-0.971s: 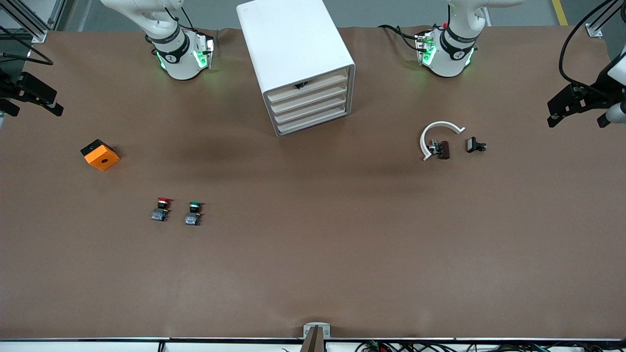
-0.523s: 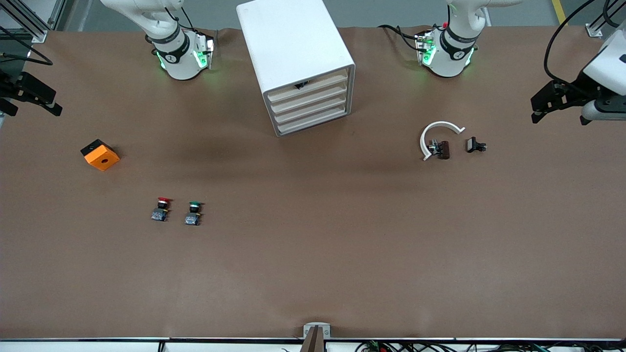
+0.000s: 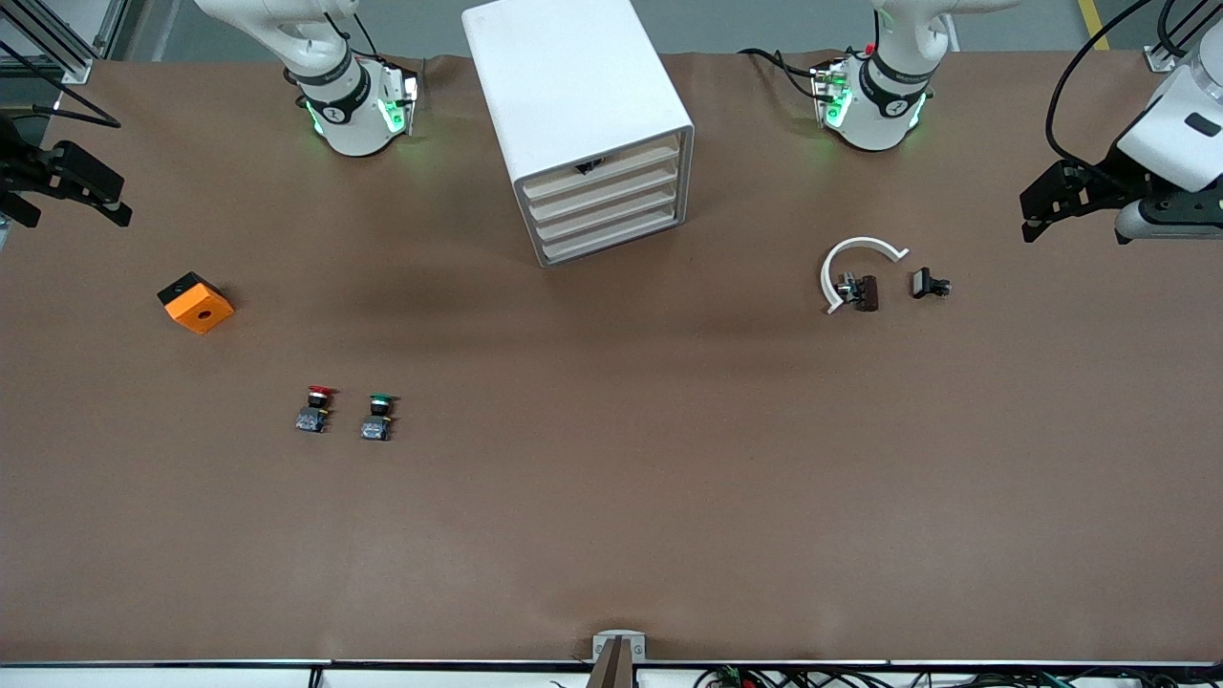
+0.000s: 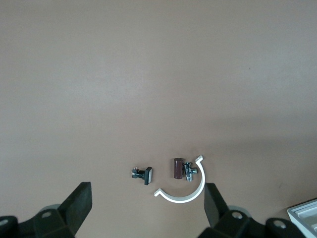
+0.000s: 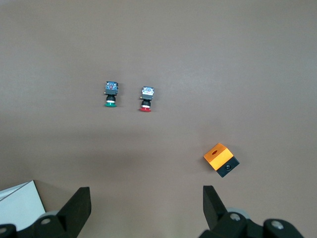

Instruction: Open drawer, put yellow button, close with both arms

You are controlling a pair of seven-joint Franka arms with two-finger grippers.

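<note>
A white rounded boxy cabinet (image 3: 580,119) stands mid-table between the two arm bases, its uppermost cream-fronted drawer (image 3: 600,172) pushed in, and the yellow button can be seen on the brown tabletop. The black two-finger left gripper (image 3: 1041,203) hangs with fingers spread and empty over the table edge at the left arm's end, away from the cabinet. The matching right gripper (image 3: 67,186) hangs likewise spread and empty at the right arm's end.

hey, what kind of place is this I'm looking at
Probably a robotics lab bench: two white arms bolted to a brown-covered table, a small white drawer cabinet, and loose push buttons set out as test objects.
</note>
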